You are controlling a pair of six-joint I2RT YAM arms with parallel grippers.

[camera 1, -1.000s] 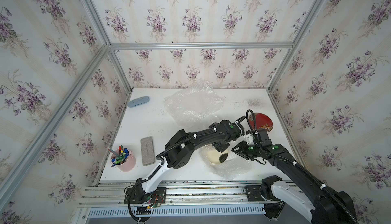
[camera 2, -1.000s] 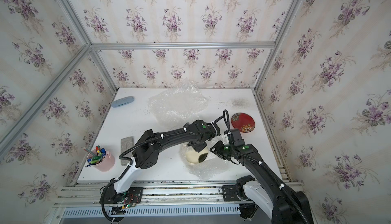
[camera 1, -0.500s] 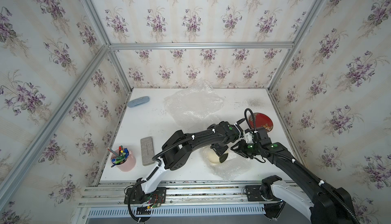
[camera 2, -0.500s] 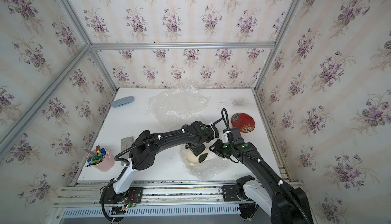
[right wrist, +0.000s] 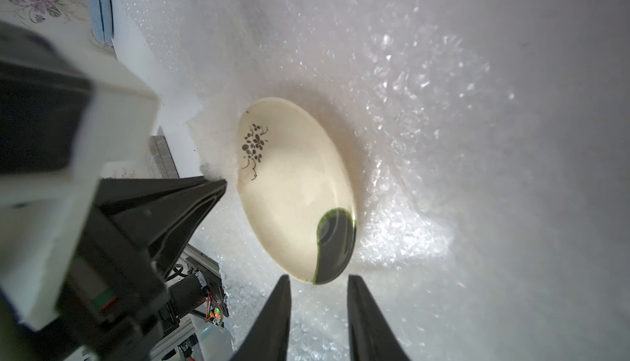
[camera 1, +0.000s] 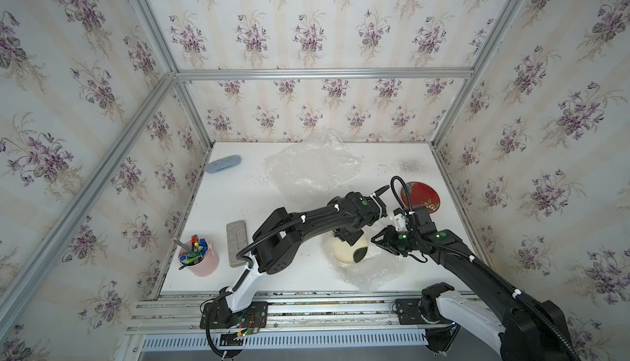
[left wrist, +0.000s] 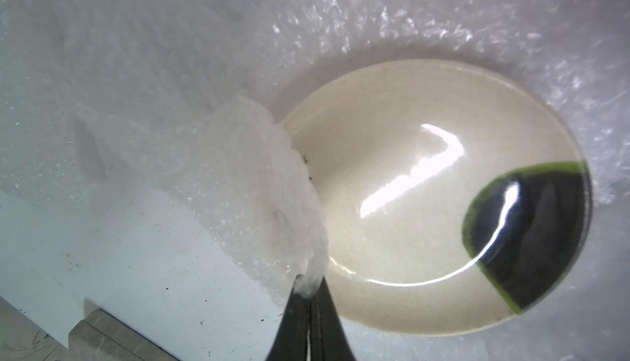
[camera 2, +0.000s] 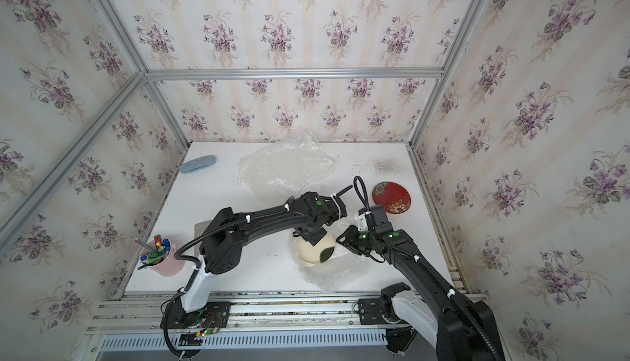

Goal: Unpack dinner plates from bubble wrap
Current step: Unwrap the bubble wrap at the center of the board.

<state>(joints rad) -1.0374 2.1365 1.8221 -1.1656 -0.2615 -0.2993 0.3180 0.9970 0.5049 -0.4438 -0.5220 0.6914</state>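
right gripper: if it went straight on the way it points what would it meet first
Probably the cream plate, at its dark-glazed edge, just ahead of the right gripper, whose jaws stand open. If the line runs low, the bubble wrap under the plate could come first; depth is unclear.

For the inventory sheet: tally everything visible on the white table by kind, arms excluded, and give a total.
Plates: 2 (cream plate, dark red plate)
Bubble wrap sheets: 2 (back sheet, front sheet under the cream plate)
Pale blue oval object: 1
Grey flat block: 1
Pink cup of pens: 1
Total: 7
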